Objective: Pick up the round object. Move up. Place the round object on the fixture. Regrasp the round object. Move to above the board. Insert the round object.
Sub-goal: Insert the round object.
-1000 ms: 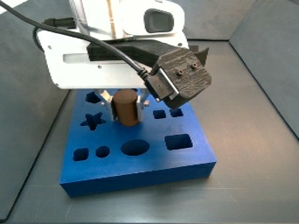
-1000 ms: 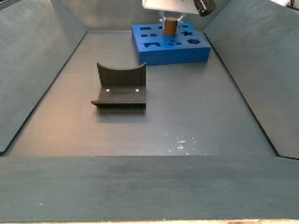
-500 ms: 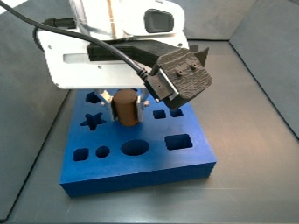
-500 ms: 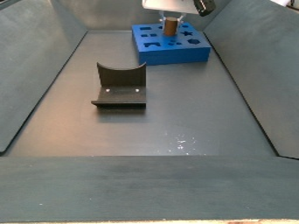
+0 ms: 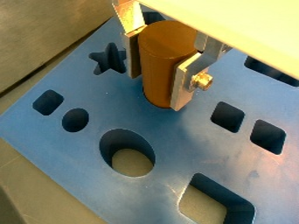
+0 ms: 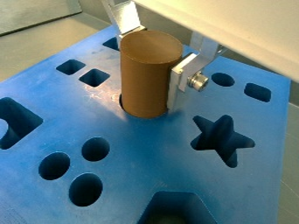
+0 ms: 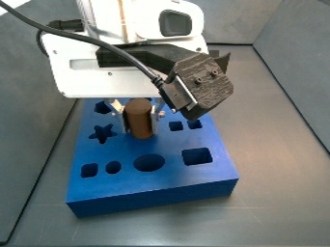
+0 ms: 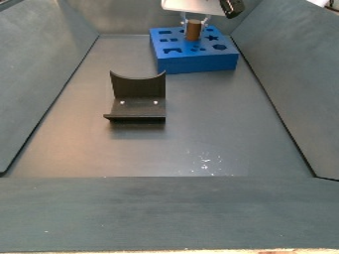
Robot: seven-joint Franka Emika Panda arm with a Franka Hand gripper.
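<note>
My gripper (image 5: 162, 83) is shut on the round object (image 5: 163, 61), a brown wooden peg held upright between the silver fingers (image 5: 187, 83). The peg's lower end sits at a round hole in the blue board (image 5: 70, 87). In the wrist view from the far side, the peg (image 6: 146, 74) stands in the hole's mouth on the board (image 6: 105, 122), with the gripper (image 6: 149, 77) around it. In a side view the gripper (image 7: 138, 114) holds the peg (image 7: 137, 120) over the board (image 7: 168, 178). The fixture (image 8: 134, 96) stands empty, apart from the board (image 8: 199, 58).
The board has star (image 6: 219, 140), oval (image 5: 128, 153), square (image 5: 228, 115) and round holes around the peg. Grey tray walls (image 8: 34, 89) enclose the floor. The bulky wrist camera housing (image 7: 200, 82) hangs over the board's far part.
</note>
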